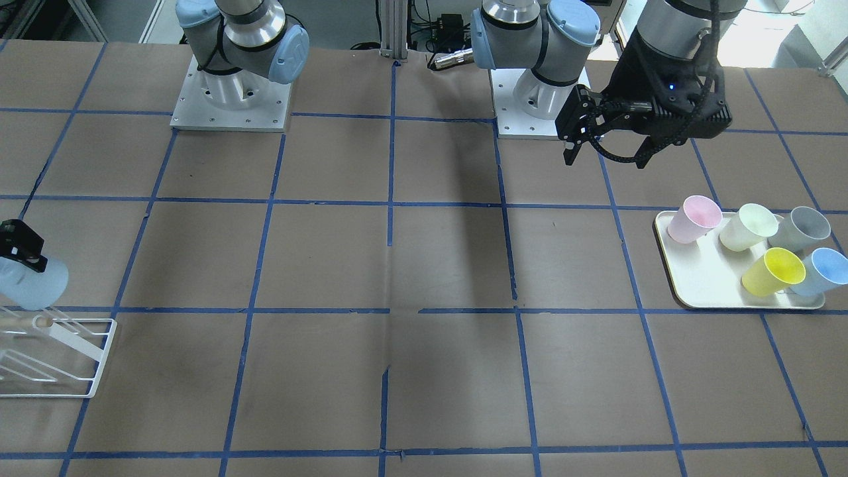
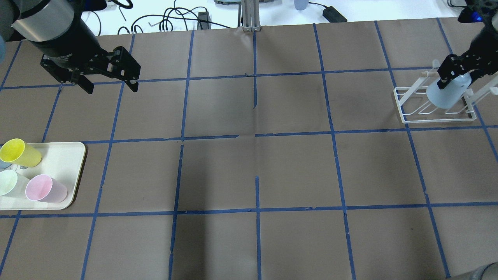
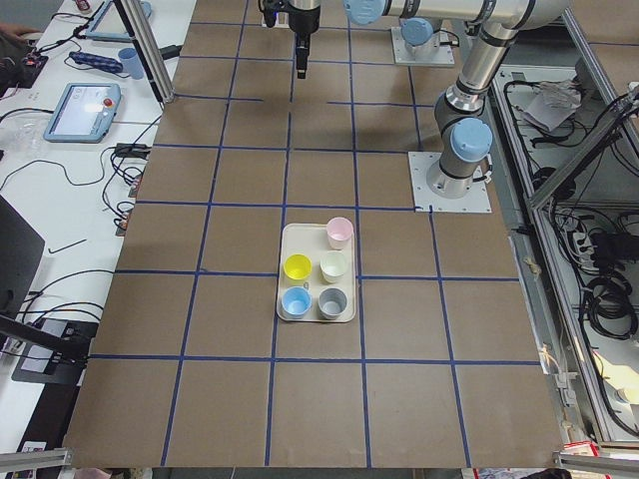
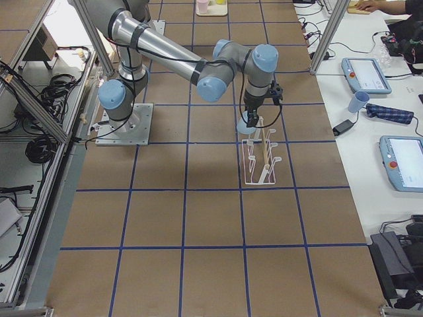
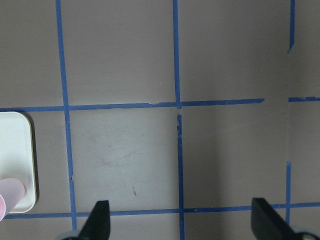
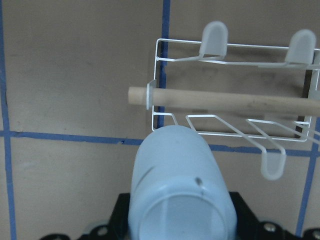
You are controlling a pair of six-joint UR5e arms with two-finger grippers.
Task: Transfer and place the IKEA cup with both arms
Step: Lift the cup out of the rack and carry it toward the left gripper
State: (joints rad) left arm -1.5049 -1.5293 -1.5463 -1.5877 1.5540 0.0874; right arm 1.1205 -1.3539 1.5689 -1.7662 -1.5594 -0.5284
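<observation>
Blue cup in right pincer; five on tray.

Front-facing, the right end effector and wire rack are cut off.

The right arm stretched from its base by the table's robot-side edge out toward the opposite long edge. Its black hand pointed down, gripping the light blue IKEA cup at its tip. The cup hung over the end of a white wire rack that faced the table's far end; whether cup and rack touched could not be told. The rack stood nearer the operators' edge than the robot's. At the far end, a pale tray carried a pink cup.
</observation>
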